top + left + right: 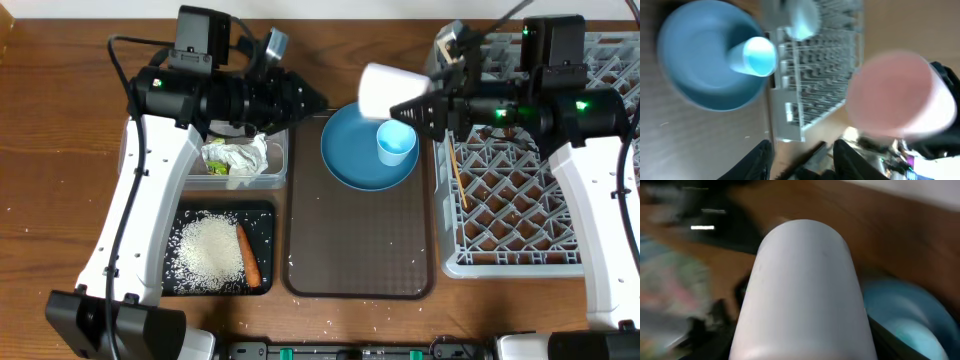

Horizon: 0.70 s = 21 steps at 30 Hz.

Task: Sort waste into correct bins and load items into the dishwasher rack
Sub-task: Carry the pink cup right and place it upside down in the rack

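White cup (383, 90), held on its side in the air and pinched by my right gripper (414, 107); I judge it is held clear like this for carrying to the rack (510, 200) behind that gripper. My left gripper (316, 100), just beyond the cup, stands spread and empty. Below the cup, the blue plate (345, 160) and light-blue cup (396, 142) wait on the brown tray (360, 250).

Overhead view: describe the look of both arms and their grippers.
The left arm and right arm match: smooth white links, black joints and black bases. The left gripper and right gripper are black and taper to points. Thin black cables loop off each arm, and small green lights glow on both.
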Tool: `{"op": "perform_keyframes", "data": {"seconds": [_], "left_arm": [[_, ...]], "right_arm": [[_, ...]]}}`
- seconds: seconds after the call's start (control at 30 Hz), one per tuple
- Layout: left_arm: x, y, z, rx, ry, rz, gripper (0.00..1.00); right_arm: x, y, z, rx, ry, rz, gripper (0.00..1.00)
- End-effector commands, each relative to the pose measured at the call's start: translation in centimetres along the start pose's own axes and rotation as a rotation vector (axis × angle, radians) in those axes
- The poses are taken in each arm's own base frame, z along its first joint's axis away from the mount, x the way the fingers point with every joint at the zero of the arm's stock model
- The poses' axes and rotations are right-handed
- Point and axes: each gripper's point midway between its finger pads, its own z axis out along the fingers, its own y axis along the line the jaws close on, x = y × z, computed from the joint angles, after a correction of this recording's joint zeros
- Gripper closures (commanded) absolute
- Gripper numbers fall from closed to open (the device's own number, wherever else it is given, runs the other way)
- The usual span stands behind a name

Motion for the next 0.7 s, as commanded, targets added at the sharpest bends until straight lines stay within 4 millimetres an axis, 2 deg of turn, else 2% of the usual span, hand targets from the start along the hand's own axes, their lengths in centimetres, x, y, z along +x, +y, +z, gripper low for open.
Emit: {"op": "perform_keyframes", "data": {"seconds": [0.0, 0.13, 0.23, 0.37, 0.43, 0.53, 0.67], "left_arm": [[-0.8, 3.1, -0.1, -0.164, -0.053, -0.008, 0.57], [-0.9, 4.8, -0.5, -0.262, -0.075, -0.025, 0.43], [-1.0, 5.5, -0.6, -0.3, -0.085, -0.029, 0.39], [-1.1, 5.6, -0.7, -0.308, -0.089, -0.029, 0.34], [-1.1, 5.6, -0.7, -0.308, -0.089, -0.029, 0.25], [-1.1, 5.6, -0.7, -0.308, -0.089, -0.029, 0.18], [-1.1, 5.6, -0.7, -0.308, -0.089, -0.029, 0.14]], "right_arm": [[1.5, -7.1, -2.8, 0.434, 0.03, 0.211, 0.64], [4.6, -10.9, -6.1, 0.7, 0.105, 0.326, 0.65], [6.2, -12.5, -8.3, 0.829, 0.15, 0.364, 0.65], [7.7, -14.2, -11.0, 0.957, 0.183, 0.41, 0.65], [8.4, -14.8, -12.3, 1.017, 0.19, 0.447, 0.65], [9.1, -15.3, -13.3, 1.05, 0.202, 0.475, 0.66], [9.5, -15.9, -13.8, 1.06, 0.204, 0.497, 0.67]]}}
